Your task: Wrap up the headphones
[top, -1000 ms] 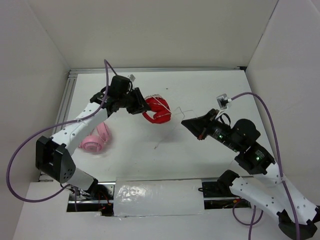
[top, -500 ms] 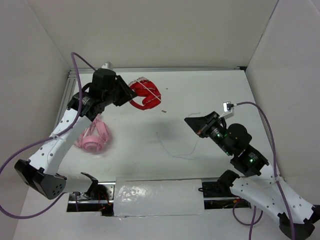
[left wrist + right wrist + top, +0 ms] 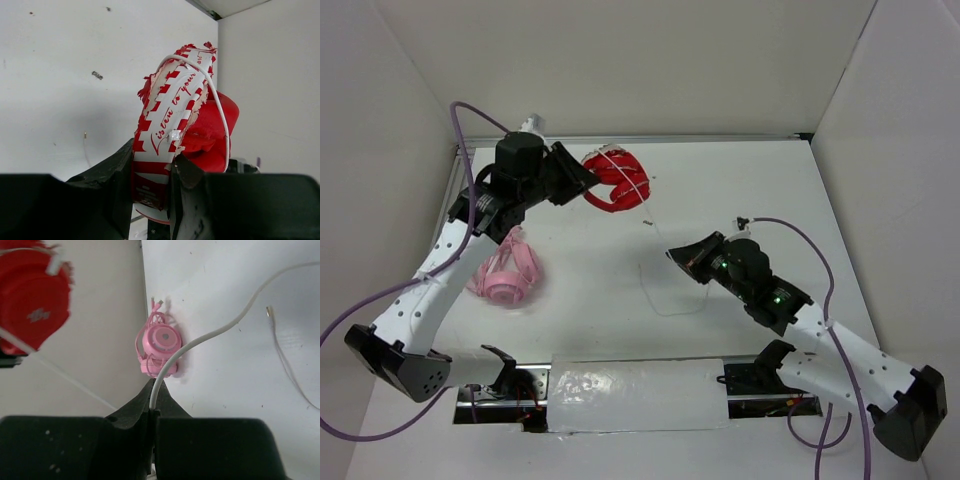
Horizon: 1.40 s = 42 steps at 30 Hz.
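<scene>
Headphones [image 3: 620, 180] up at table's 11 o'clock, headband clamped in left gripper [image 3: 584, 186]. Right gripper [image 3: 673, 256] pinched tight on cable [image 3: 156, 385], mid-table. Pink pair [image 3: 507, 272] at 9 o'clock, beside left arm.

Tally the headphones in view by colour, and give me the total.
Red headphones: 1
Pink headphones: 1
Total: 2
</scene>
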Motion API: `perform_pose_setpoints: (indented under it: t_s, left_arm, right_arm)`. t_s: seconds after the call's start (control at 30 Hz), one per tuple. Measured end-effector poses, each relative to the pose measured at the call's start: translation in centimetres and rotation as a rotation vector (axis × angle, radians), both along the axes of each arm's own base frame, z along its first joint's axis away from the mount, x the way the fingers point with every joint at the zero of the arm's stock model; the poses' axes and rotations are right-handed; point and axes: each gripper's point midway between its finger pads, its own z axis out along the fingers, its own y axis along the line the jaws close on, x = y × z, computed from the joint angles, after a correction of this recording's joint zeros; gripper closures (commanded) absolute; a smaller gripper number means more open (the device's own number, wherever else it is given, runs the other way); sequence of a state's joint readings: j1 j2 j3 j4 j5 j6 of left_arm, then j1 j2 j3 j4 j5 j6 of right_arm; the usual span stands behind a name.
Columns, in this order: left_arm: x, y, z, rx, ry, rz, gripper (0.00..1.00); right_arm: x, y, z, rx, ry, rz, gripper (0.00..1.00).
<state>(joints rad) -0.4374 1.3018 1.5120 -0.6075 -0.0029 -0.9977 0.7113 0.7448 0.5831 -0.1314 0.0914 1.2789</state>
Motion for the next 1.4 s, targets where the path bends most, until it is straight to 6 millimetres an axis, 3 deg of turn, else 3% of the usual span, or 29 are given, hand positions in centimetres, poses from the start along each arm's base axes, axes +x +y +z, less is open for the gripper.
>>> perform_pose_setpoints:
  t_s: [0.17, 0.27, 0.37, 0.6, 0.73, 0.83, 1.03, 1.17, 1.4]
  left_arm:
    - [-1.7, -1.3, 2.6, -0.028, -0.100, -0.040, 1.00]
    - [-2.9, -2.0, 3.6, -0.025, -0.149, -0.034, 1.00]
    - [-2.8, -2.2, 4.4, -0.023, -0.190, -0.005, 1.00]
    - [-3.1, -3.6, 5.3, -0.026, -0.252, -0.092, 1.00]
    - [-5.1, -6.1, 6.3, -0.054, -0.303, -0.304, 1.00]
    - [-7.1, -7.7, 6.4, -0.065, -0.324, -0.467, 1.00]
    - [-10.8, -9.7, 7.8, -0.136, -0.388, -0.730, 1.00]
    - [-13.2, -10.4, 8.4, -0.193, -0.415, -0.881, 1.00]
    - [-15.8, -11.9, 7.2, -0.246, -0.375, -1.082, 1.00]
  right_arm:
    - [0.5, 2.4, -1.6, 0.018, 0.070, 0.066, 0.98]
    - [0.1, 3.8, -1.5, 0.032, 0.081, 0.137, 1.00]
    - [-0.3, 4.9, -0.8, 0.047, 0.068, 0.202, 1.00]
    - [-0.6, 5.7, -0.3, 0.056, 0.035, 0.253, 1.00]
    - [-0.1, 5.8, -1.4, 0.031, 0.049, 0.247, 0.96]
    - [0.6, 5.7, -2.0, 0.025, 0.063, 0.235, 0.87]
    - [3.2, 3.6, -3.1, 0.018, 0.095, 0.152, 0.78]
    - [4.8, 2.2, -2.8, 0.036, 0.088, 0.103, 0.65]
    - [6.4, 2.6, -1.6, 0.117, 0.052, 0.119, 0.63]
